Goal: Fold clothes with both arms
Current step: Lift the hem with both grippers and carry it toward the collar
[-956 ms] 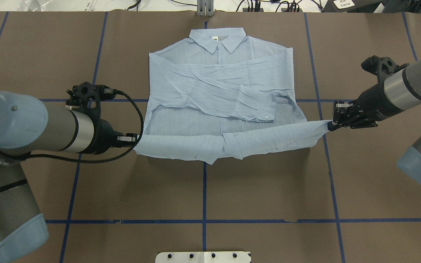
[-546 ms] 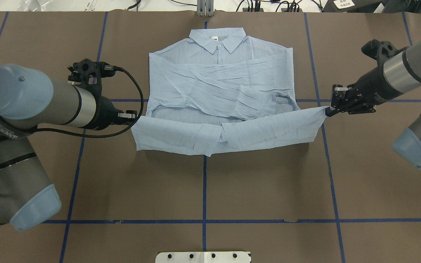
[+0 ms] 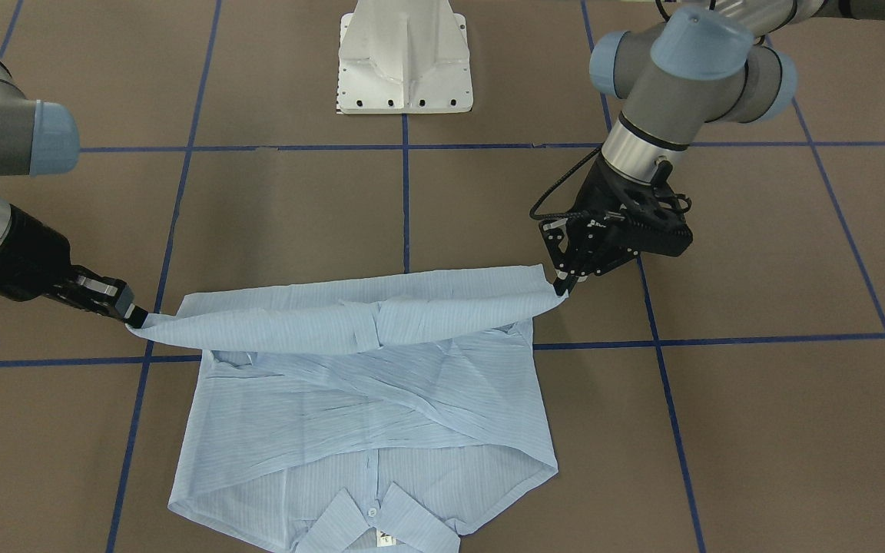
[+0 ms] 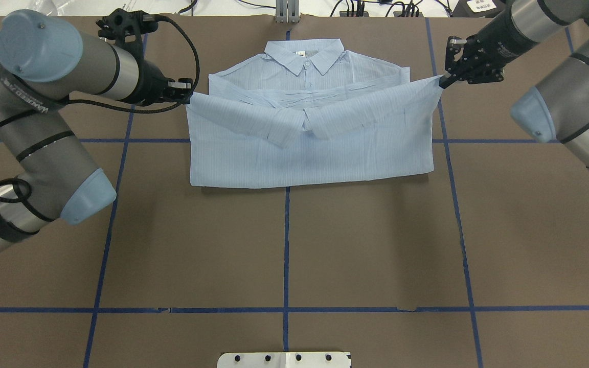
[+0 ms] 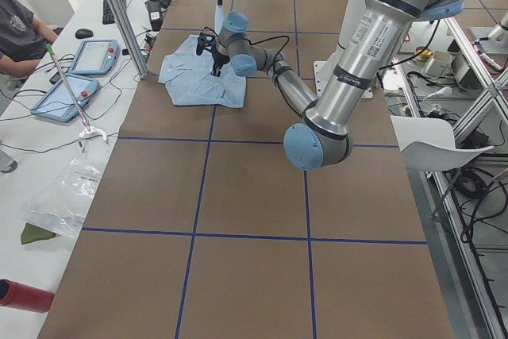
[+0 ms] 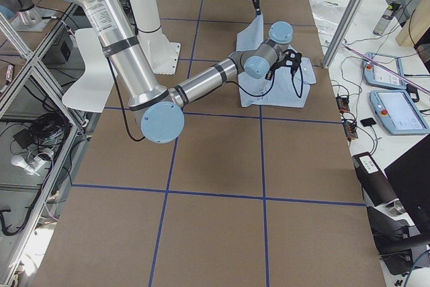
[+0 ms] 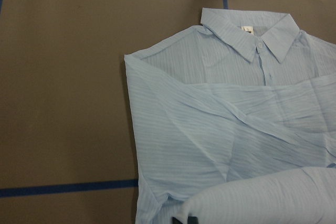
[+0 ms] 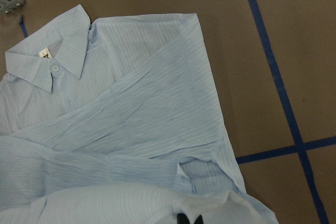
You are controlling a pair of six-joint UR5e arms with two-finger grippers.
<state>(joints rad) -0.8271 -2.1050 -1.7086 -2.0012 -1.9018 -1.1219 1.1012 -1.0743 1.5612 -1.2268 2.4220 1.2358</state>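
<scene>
Overhead exterior: shirt (image 4: 310, 151) between tools (image 4: 188, 96) (image 4: 442, 82) (both clamped)

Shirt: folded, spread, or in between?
Half folded: left fingers and right fingers pinch the shirt by its hem corners, raised over the crossed sleeves; collar uncovered.

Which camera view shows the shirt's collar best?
The left wrist view: the collar is whole, large and sharp. The right wrist view shows it tilted near a corner, the overhead view smaller, the front-facing view cut off at the edge, the side views too small.
</scene>
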